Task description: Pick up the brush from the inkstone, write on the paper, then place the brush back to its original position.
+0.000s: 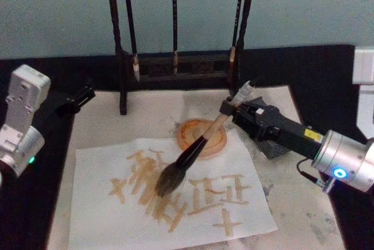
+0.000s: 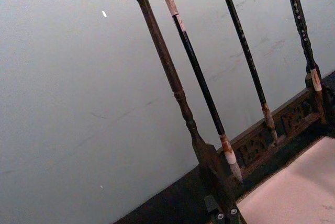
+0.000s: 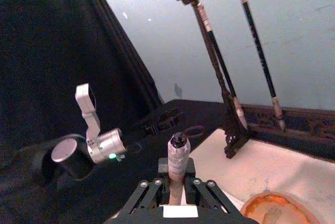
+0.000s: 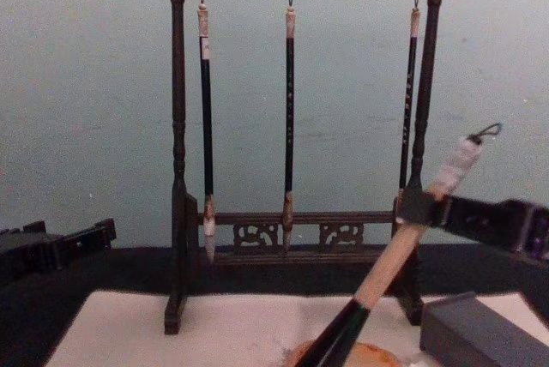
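Aslant, brush (image 1: pixel 196 145), bristles down toward paper (image 1: pixel 111 215)

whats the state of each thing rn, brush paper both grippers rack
paper, flat, marked with tan strokes
brush, tilted, bristles down above the paper
right gripper, shut on the brush handle
left gripper, parked left, off the paper
rack, standing upright
slim brushes, hanging on the rack
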You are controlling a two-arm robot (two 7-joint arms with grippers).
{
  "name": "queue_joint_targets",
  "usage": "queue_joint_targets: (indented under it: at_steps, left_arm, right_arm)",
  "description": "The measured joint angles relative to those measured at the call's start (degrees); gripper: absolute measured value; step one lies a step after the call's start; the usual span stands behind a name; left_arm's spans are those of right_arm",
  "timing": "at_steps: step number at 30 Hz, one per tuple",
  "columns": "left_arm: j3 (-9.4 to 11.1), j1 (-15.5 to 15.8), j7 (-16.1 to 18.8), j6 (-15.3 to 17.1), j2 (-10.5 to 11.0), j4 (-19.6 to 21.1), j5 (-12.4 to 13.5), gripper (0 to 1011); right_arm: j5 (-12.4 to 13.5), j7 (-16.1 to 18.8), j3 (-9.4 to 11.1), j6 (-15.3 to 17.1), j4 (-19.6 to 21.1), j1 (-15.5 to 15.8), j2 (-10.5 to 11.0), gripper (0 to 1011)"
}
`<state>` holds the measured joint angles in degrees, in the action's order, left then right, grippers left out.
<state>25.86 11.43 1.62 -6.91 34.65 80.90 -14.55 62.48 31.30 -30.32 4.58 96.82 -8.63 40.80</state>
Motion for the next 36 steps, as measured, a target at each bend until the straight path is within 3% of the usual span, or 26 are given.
queue_joint_targets:
  at_steps: [5,11,26,36]
  left_arm:
    - [0.0,0.0,0.0,0.0,0.0,0.0,0.0,1002]
    - [0.0,0.0,0.0,0.0,0.0,0.0,0.0,1002]
    - [0.0,0.0,0.0,0.0,0.0,0.0,0.0,1000]
    - [0.0,0.0,0.0,0.0,0.0,0.0,0.0,1002]
  right_arm:
    - [-5.4,-1.8,-1.7,-0.6,0.0,-0.8,-1.8,163]
    - [-8.0,-2.1,-2.5,0.0,-0.5,-1.4,-3.2,163]
    - [-9.9,-2.4,-0.6,0.7,-2.5,-0.2,-4.4,161]
    - [-9.0,-1.9,2.6,0.3,-2.0,2.3,-2.7,161]
